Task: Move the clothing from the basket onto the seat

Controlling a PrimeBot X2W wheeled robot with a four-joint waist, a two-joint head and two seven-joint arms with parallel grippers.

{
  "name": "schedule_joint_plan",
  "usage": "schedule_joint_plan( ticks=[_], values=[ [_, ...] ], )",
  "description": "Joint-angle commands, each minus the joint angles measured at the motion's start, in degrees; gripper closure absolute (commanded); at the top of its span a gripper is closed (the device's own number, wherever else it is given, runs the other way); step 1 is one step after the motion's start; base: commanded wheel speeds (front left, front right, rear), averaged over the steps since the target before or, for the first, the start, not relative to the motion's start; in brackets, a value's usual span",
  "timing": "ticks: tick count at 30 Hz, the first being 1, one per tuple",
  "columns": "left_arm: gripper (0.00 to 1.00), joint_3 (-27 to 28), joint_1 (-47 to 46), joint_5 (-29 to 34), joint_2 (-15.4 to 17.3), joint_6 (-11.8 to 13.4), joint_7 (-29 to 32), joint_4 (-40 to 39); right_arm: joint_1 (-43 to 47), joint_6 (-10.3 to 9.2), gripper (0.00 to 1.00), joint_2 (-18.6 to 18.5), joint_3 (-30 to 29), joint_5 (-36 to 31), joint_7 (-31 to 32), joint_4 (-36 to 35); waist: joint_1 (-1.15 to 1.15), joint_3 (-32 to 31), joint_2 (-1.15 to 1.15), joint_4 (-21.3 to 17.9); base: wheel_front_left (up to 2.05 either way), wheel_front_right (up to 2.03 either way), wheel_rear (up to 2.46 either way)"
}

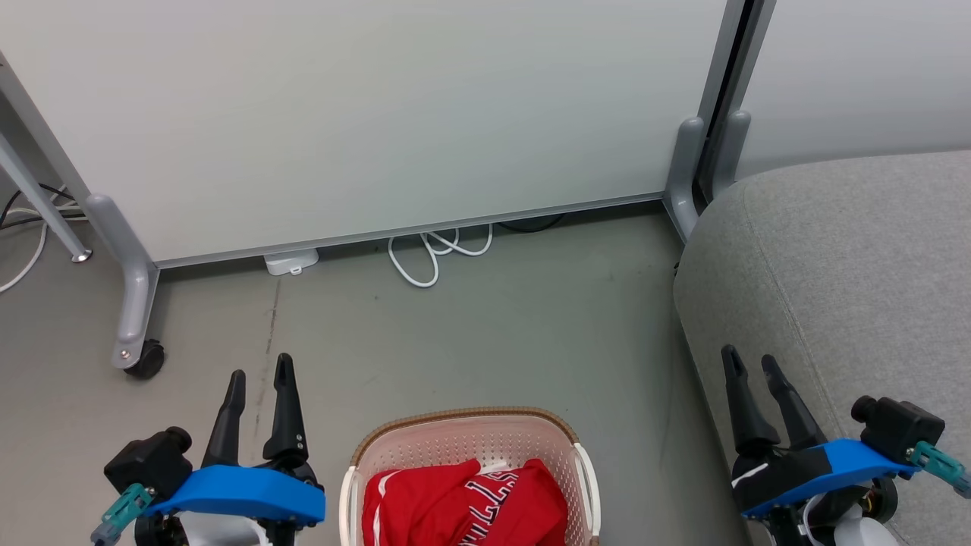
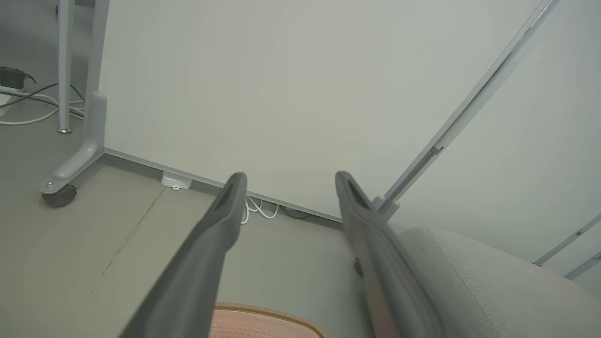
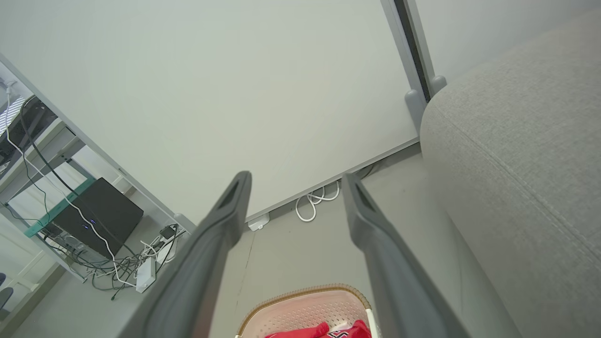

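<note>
The red clothing [image 1: 466, 504] lies bunched in the cream basket [image 1: 470, 425] at the bottom middle of the head view, white stripes and lettering showing on it. The grey seat [image 1: 842, 265] fills the right side. My left gripper [image 1: 261, 371] stands open to the left of the basket, nothing between its fingers. My right gripper [image 1: 751, 360] stands open over the seat's front edge, to the right of the basket. The right wrist view shows the basket [image 3: 305, 305] with the clothing [image 3: 324, 331] below its open fingers [image 3: 235, 202]. The left wrist view catches the basket's rim [image 2: 263, 312] and the seat [image 2: 469, 281].
A white partition panel [image 1: 364, 114] on castor feet [image 1: 140, 356] closes off the back. White cable loops [image 1: 432, 254] and a small white box [image 1: 290, 262] lie at its base. Grey floor [image 1: 485, 334] stretches between the panel and the basket. Cables and a black box [image 3: 98, 216] sit at the left.
</note>
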Motion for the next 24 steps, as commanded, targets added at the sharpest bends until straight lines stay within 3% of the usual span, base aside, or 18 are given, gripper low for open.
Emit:
schedule_joint_plan(
  ticks=[1, 24],
  values=[
    [0.0, -0.29, -0.21, 1.45, 0.32, -0.43, -0.5, -0.28, -0.91, 0.11, 0.0, -0.36, -0.13, -1.59, -0.52, -0.57, 0.0, -0.01, 0.0, 0.01, 0.0, 0.0, 0.0],
    [0.0, -1.74, 0.02, 12.82, 0.32, -0.76, -3.55, 0.96, -0.94, 0.14, 0.0, -0.4, 0.17, -13.44, -2.72, -0.25, 0.0, -0.25, 0.0, 0.09, 0.0, 0.0, 0.0]
  ],
)
